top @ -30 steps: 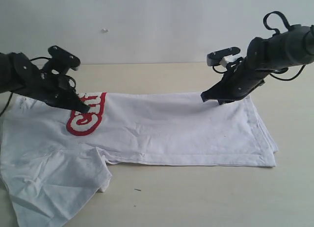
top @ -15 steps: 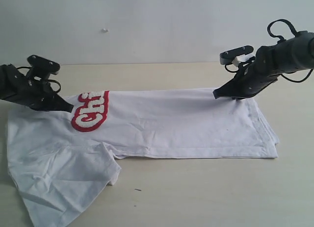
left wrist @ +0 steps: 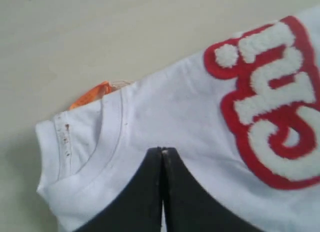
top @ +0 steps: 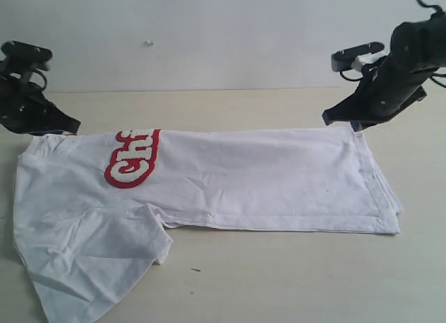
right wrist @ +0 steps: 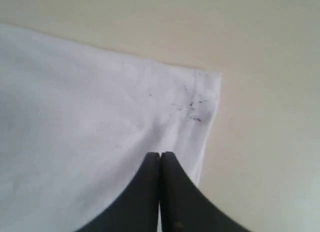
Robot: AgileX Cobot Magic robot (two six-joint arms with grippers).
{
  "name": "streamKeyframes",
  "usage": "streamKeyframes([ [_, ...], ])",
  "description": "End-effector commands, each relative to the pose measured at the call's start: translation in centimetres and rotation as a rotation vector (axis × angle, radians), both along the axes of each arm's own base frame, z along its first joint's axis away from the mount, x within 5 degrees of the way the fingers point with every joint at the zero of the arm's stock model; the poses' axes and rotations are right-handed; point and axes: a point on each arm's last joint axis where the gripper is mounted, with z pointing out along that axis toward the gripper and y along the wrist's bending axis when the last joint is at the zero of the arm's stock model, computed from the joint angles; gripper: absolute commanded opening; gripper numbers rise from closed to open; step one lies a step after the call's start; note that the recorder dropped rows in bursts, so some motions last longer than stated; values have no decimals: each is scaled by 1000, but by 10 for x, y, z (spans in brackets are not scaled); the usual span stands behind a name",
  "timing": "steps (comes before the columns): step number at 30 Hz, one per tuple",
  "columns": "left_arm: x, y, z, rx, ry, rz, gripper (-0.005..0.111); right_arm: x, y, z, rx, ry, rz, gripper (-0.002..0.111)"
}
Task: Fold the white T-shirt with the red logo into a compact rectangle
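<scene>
The white T-shirt (top: 265, 176) lies flat on the counter (top: 279, 281), folded lengthwise into a long band. In the exterior view its long axis runs left to right. The neck end points left and the hem (top: 380, 190) points right. The red logo (top: 131, 161) sits near the neck end, against the far folded edge, with only its first letters showing. One sleeve (top: 97, 257) spreads out from the band toward the near left corner.

The left gripper (top: 72, 128) hangs by the far left corner of the shirt. Its jaws are pressed together, and no cloth can be seen between them. In the left wrist view its tip is just over the ribbed collar (left wrist: 107, 137), and an orange neck tag (left wrist: 95, 92) peeks out beyond the collar.

The right gripper (top: 326, 118) is at the far right corner, just above the hem end. Its jaws are also closed tight, with nothing visibly pinched. The right wrist view shows a few dark specks on that corner of the fabric.
</scene>
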Motion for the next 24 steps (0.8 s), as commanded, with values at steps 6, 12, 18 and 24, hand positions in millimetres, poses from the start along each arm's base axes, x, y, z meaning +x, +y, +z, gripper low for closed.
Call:
streamKeyframes([
  [6,-93,-19,55,-45,130,-225,0,-64,7,70,86,-100,-15,0],
  [12,-146,-58,44,-28,188,-383,0,-103,9,86,92,-78,-3,0],
  [18,-193,-94,17,-5,335,-554,39,-127,11,99,100,-91,0,0],
  [24,-203,-130,-20,67,242,-636,70,-128,11,101,100,-92,1,0],
])
